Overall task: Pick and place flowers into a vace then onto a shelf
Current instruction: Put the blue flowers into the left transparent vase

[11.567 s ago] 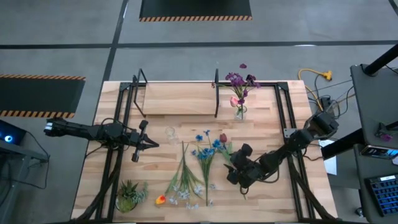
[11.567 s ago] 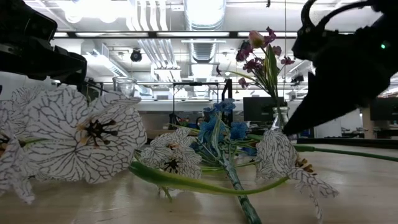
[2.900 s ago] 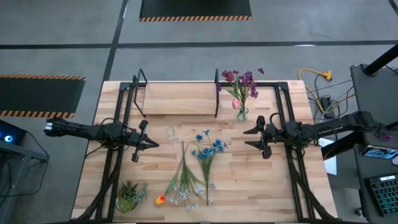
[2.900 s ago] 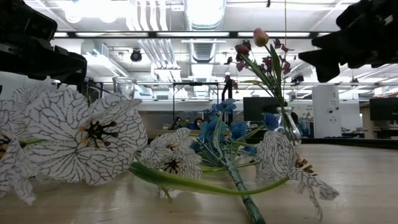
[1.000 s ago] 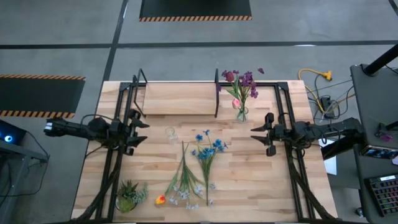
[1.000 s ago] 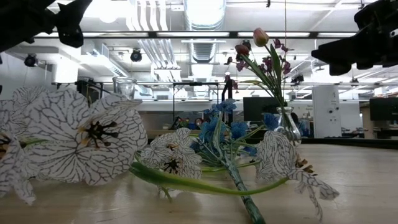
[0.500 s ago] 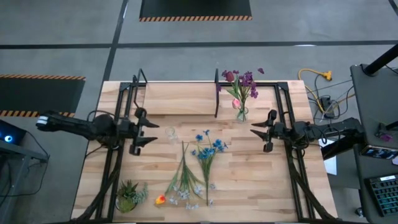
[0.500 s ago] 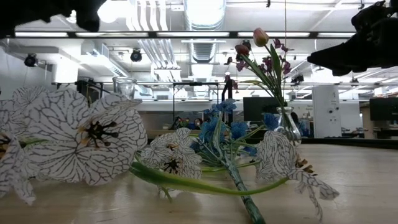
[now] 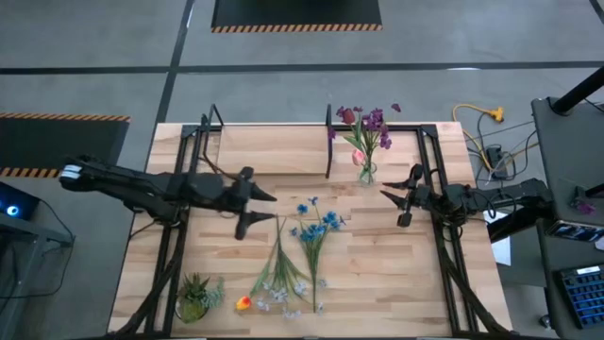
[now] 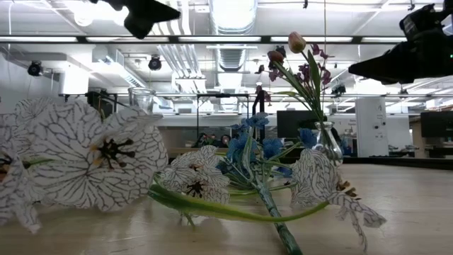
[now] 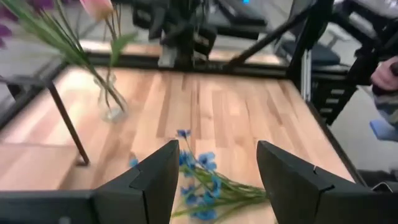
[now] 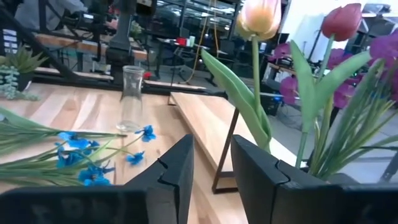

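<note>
I see the left gripper [image 9: 261, 210] jaws apart, empty, blue flowers [image 9: 319, 225] just ahead, presumably my next pick. Right gripper [image 9: 392, 206] jaws slightly parted, empty, filled vase [image 9: 364, 172] beside it

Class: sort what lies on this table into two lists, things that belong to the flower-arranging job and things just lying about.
Belongs to the job:
loose flowers
vase with flowers
empty vase
shelf
left gripper, open above the loose flowers
right gripper, empty, beside the filled vase

Just lying about:
potted plant
yellow cable, off the table
</note>
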Action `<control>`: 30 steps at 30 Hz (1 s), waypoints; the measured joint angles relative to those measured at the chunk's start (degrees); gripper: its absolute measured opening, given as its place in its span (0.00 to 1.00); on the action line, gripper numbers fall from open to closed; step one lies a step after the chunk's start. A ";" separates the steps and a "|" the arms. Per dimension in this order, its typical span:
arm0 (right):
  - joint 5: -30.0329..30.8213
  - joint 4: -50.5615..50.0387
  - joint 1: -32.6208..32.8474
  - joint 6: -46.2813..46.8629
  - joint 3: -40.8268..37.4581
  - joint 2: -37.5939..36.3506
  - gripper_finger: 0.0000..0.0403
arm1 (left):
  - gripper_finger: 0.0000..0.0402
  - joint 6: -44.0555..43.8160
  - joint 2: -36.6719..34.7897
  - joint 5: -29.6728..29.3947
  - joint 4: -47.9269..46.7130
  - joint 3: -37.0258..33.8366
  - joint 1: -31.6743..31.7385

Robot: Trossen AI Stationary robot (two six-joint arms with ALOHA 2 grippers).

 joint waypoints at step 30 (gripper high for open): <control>-0.14 -0.10 0.00 7.48 0.02 0.74 0.21 | 0.49 -31.06 20.67 0.13 -13.68 19.71 -8.20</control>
